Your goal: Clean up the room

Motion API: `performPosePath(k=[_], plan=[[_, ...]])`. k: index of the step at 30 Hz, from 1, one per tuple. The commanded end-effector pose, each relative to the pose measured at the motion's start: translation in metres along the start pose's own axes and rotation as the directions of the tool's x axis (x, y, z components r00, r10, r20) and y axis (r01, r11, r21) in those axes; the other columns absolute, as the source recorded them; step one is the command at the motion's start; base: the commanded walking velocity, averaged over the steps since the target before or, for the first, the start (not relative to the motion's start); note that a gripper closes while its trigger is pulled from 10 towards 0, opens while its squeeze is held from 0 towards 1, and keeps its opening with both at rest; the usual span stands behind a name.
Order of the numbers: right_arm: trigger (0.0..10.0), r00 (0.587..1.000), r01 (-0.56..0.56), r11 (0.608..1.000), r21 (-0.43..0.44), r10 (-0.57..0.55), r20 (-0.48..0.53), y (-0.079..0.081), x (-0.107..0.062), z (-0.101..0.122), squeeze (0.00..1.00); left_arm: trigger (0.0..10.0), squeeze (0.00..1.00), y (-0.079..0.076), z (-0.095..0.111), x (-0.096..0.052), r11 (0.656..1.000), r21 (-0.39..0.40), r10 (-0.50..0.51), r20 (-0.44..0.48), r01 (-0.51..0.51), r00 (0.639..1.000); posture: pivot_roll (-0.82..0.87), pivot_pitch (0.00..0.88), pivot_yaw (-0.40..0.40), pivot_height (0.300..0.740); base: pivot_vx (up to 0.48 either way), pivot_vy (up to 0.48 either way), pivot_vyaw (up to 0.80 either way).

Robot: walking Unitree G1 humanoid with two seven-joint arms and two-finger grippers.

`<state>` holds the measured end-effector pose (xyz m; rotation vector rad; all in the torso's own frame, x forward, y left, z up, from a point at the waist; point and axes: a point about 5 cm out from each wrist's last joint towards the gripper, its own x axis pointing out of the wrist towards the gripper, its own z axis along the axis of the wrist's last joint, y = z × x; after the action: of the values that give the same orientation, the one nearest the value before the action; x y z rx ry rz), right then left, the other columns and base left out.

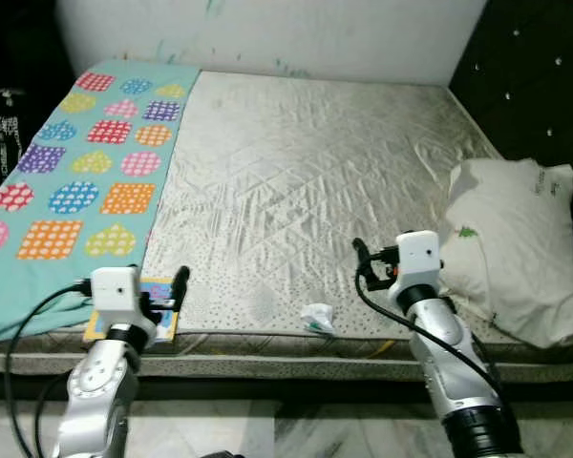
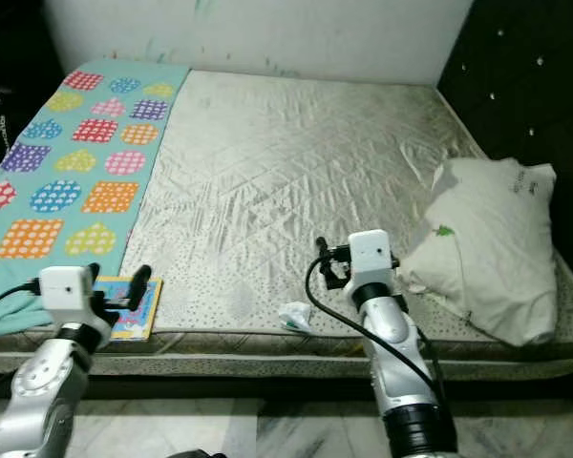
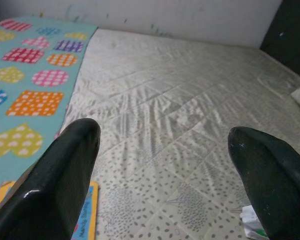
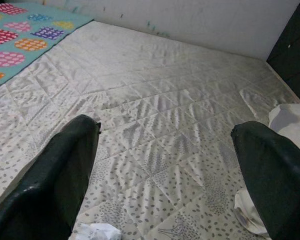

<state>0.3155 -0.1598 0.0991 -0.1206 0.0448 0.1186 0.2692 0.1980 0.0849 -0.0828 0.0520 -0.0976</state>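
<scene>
A crumpled wrapper [image 1: 317, 318] is lying at the mattress's [image 1: 296, 172] front edge, nearer the right gripper [image 1: 363, 260], both grippers hovering wide open and empty, the left gripper [image 1: 170, 291] over a booklet [image 2: 132, 307].

a blanket [image 1: 86, 162] is lying along my left side of the mattress [image 1: 306, 181], a pillow [image 1: 511, 248] is sitting at its right edge, and a book [image 2: 132, 307] and crumpled wrapper [image 1: 317, 318] are lying near its front edge.
</scene>
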Motion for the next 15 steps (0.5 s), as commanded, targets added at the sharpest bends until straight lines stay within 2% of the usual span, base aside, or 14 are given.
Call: performPosePath(k=[1, 6, 15], plan=[[10.0, 1.000, -0.006, 1.000, 0.011, 0.006, 0.007, -0.0004, 0.0019, 0.0025, 0.00, 10.0, 0.00, 0.0039, -0.0003, -0.0001, 1.000, 0.005, -0.001, -0.006, 0.001, 1.000, 0.07, 0.053, -0.032, 0.740, 0.000, 0.000, 0.00], [10.0, 1.000, -0.010, 1.000, 0.023, 0.010, 0.006, 0.0000, 0.0020, 0.0022, 0.00, 10.0, 0.00, 0.0094, 0.0015, 0.0005, 0.999, -0.036, 0.020, 0.009, -0.020, 1.000, 0.07, 0.050, -0.033, 0.740, 0.000, 0.000, 0.00], [10.0, 1.000, -0.018, 0.999, 0.036, 0.018, 0.001, 0.0003, 0.0023, 0.0018, 0.00, 10.0, 0.00, 0.0028, -0.0002, -0.0023, 0.997, -0.078, 0.000, 0.024, 0.002, 1.000, 0.07, 0.058, -0.035, 0.740, 0.032, 0.000, -0.10]])
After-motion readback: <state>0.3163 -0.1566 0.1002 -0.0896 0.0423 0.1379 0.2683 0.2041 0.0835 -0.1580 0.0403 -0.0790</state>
